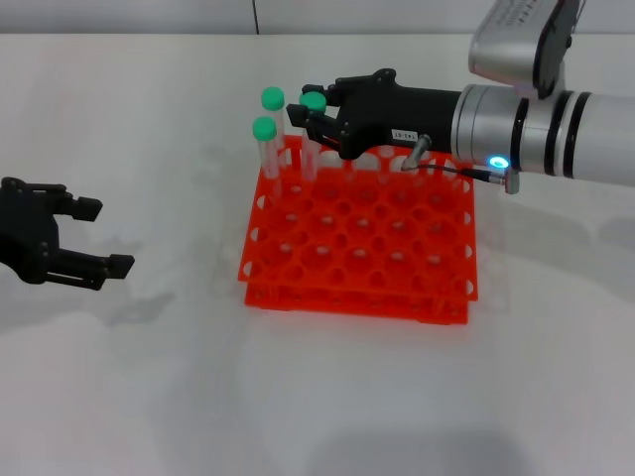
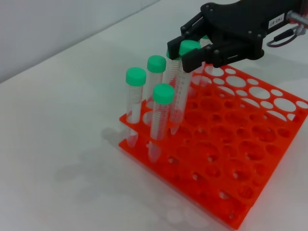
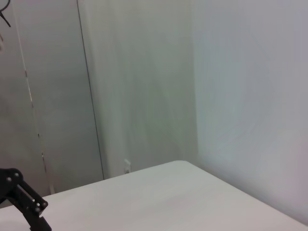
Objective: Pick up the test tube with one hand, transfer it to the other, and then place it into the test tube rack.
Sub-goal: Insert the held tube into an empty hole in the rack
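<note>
Green-capped test tube [image 2: 182, 82] is gripped in right gripper [image 1: 310, 117] jaws over the rack [image 1: 367, 238], other tubes [image 2: 144, 103] crowding alongside; left gripper [image 1: 84, 238] is held open near the tabletop's [image 1: 149, 397] left edge.

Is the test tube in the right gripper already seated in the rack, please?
Partly in: the test tube stands upright, its tip through a hole in the test tube rack, with the right gripper shut on its cap.

One printed item is a small white label [image 1: 406, 131] on the body of the right gripper [image 1: 310, 111], set behind the fingers [image 1: 298, 116] toward the wrist. It carries dark print too small to read. The left wrist view shows the same label at the rear of the gripper body, also illegible. Graduation marks run along the test tube [image 2: 181, 82] between those fingers; no numbers are readable.
</note>
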Robot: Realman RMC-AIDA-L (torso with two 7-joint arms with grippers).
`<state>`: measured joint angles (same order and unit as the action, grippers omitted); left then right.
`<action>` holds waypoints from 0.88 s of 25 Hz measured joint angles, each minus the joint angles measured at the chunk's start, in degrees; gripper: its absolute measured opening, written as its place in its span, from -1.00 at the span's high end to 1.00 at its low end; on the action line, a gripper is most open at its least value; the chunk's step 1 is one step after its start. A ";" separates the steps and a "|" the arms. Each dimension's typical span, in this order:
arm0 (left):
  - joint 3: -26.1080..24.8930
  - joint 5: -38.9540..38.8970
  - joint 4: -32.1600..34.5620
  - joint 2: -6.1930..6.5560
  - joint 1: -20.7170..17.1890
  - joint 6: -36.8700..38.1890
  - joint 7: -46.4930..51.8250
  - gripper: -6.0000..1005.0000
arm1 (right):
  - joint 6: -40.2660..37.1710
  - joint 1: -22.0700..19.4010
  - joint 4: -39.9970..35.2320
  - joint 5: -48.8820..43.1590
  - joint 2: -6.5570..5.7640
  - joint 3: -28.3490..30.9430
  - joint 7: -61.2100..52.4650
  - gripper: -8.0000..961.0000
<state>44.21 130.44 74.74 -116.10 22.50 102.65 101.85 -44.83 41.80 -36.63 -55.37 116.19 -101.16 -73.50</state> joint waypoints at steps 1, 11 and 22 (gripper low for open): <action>0.00 0.01 -0.04 0.00 0.00 -0.10 -0.01 -0.74 | 0.12 0.13 0.13 0.00 0.00 -0.16 -0.14 0.28; 0.08 0.08 -0.21 0.00 0.00 -0.57 -0.07 -0.74 | 0.74 0.22 0.29 0.00 0.00 -0.27 -0.12 0.25; 0.09 0.08 -0.78 0.00 0.15 -0.78 -0.16 -0.74 | 1.04 0.21 0.28 0.00 0.00 -0.26 -0.02 0.23</action>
<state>44.30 130.52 73.96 -116.10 22.65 101.87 101.69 -43.79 42.01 -36.35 -55.37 116.19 -101.42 -73.52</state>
